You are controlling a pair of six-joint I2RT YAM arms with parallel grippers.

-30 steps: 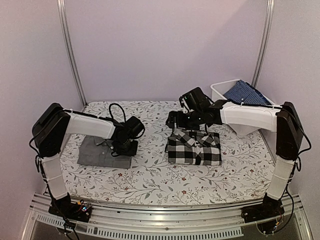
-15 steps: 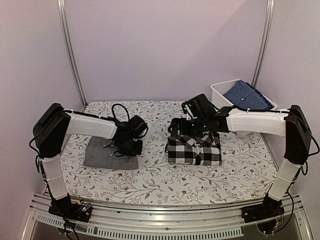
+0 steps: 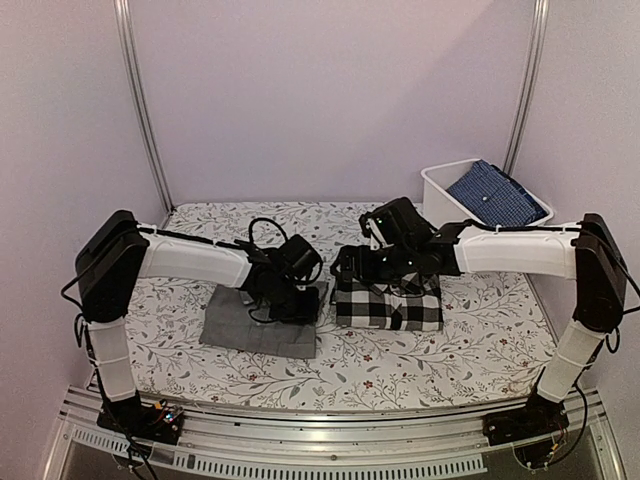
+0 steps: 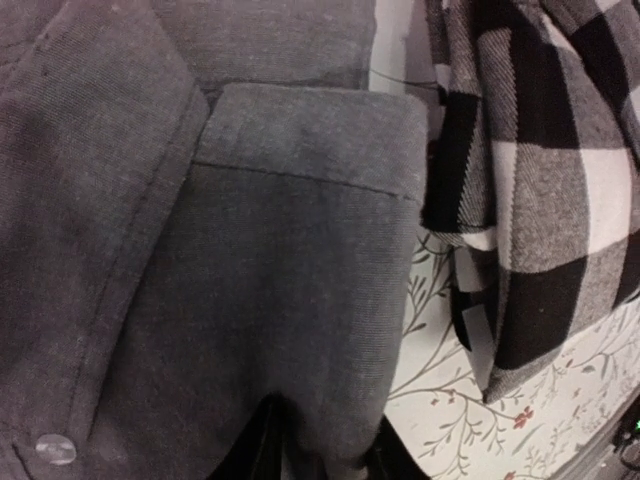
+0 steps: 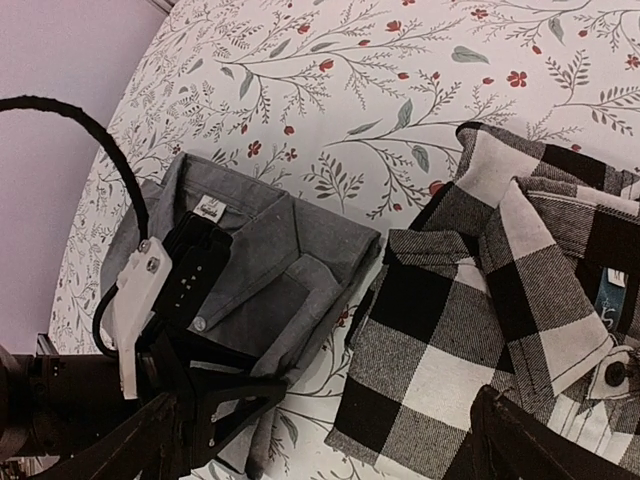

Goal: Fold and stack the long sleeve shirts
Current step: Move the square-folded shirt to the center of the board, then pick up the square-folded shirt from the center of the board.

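Folded grey shirt [image 3: 250, 325] on the flowered table [image 3: 470, 340], just beside the folded checked shirt [image 3: 395, 305], left gripper [image 3: 290, 300] clamped on the grey cloth at its side edge, right gripper [image 3: 365, 265] above the checked shirt, fingers wide apart, holding nothing

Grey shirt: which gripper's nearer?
Left. The left gripper is clamped on the grey shirt itself; the right gripper hovers open over the checked shirt alongside.

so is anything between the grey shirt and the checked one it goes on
Nothing lies between them: only a narrow strip of bare tablecloth separates the grey shirt from the checked shirt. The open right gripper hangs over the checked shirt's far left corner and may need to move off.
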